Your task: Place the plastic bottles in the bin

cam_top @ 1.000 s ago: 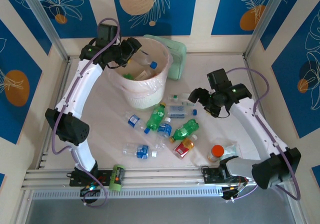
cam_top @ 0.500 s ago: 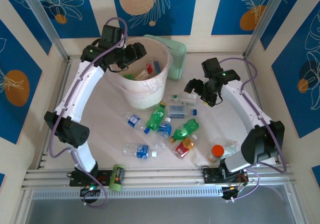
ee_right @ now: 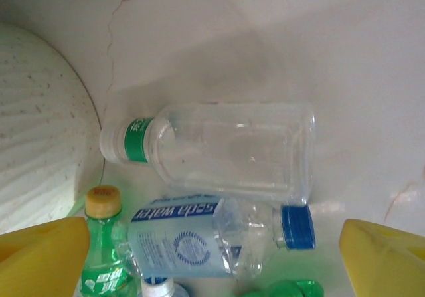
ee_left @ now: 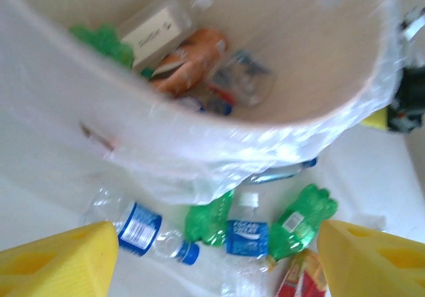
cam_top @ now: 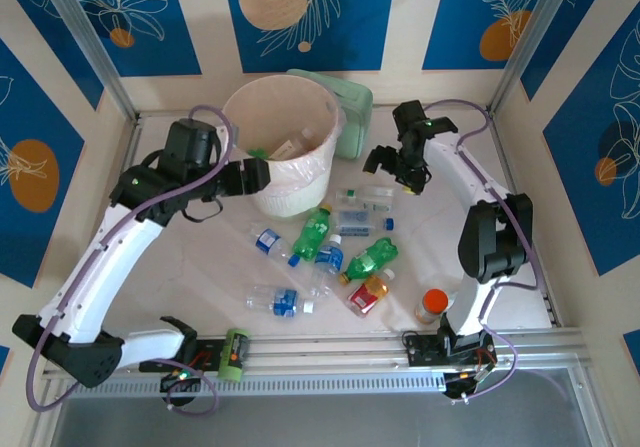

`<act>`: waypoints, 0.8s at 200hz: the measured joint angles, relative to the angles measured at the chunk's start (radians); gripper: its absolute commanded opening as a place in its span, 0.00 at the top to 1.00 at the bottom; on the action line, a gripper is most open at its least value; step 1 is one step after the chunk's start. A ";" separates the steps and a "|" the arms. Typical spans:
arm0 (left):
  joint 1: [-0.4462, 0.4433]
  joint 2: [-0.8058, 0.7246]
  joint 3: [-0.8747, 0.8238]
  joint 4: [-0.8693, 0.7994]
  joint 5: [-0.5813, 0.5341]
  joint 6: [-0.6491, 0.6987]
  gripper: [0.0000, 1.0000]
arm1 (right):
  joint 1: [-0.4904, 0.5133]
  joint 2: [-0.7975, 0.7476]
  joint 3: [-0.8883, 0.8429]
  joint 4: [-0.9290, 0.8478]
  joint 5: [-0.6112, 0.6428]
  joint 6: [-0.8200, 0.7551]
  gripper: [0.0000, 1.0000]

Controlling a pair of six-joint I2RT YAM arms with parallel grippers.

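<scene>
Pulled back from above the bin [cam_top: 285, 195], the left gripper [cam_top: 256, 175] now sits just beside its near-left wall, fingers spread wide with nothing between them. Meanwhile the right gripper [cam_top: 390, 167] has reached farther forward and hangs over the far right end of the bottle cluster, jaws wide and empty too. Under it a clear bottle with a green neck band [ee_right: 219, 151] lies on the table [ee_right: 319, 38], a blue-labelled bottle [ee_right: 199, 238] just beside it on the near side. Several bottles lie inside the bin, among them a white-labelled bottle [ee_left: 156, 28]. Two green bottles [cam_top: 313, 232] and a red-yellow bottle [cam_top: 370, 292] lie near and right of the bin.
</scene>
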 measured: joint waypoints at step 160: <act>0.000 -0.016 -0.180 0.075 0.029 -0.097 0.24 | 0.042 0.211 0.112 0.023 0.040 -0.130 0.02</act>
